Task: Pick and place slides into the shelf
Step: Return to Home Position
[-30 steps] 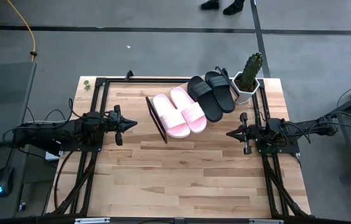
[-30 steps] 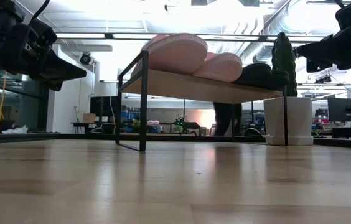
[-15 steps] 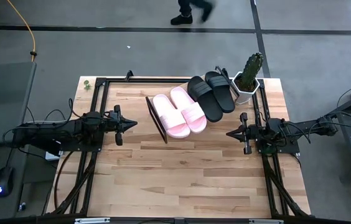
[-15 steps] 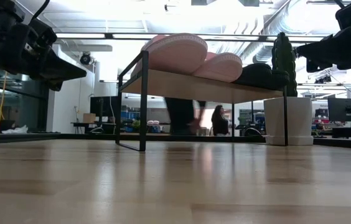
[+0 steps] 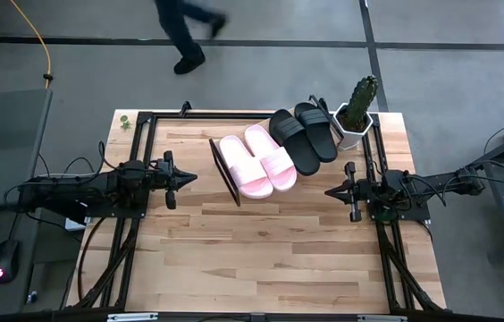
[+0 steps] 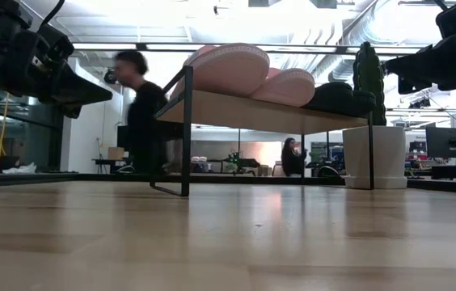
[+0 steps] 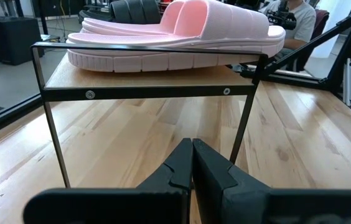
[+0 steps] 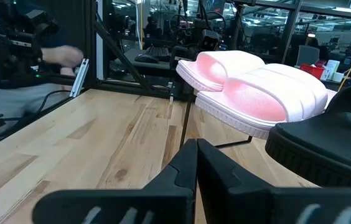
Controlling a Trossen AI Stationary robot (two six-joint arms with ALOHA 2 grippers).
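Left pincer [image 5: 189, 177] hangs over the 9 o'clock side of the surface [image 5: 261, 259], tips pointing in toward the middle. In my left wrist view the two fingers [image 7: 178, 163] are pressed flat together with nothing between them. Right pincer [image 5: 328, 191] mirrors it from the 3 o'clock side, also pinched closed and empty, its fingers [image 8: 185, 163] meeting in a thin line.

The shelf [image 5: 225, 172] stands toward 12 o'clock on the surface, set at a slant, and all four slides lie on top of it. The pink slides [image 5: 256, 161] sit side by side at the end nearer my left pincer, roughly at its 3 o'clock, with a clear gap of bare wood between tips and rack. The black slides [image 5: 304, 136] take the other end, at about 11 o'clock from my right pincer and apart from it.

Just beside the black pair, at the far 1 o'clock corner, is the cactus pot [image 5: 355, 125]. Beyond the surface, a person [image 5: 185, 27] is walking across the floor at 12 o'clock.
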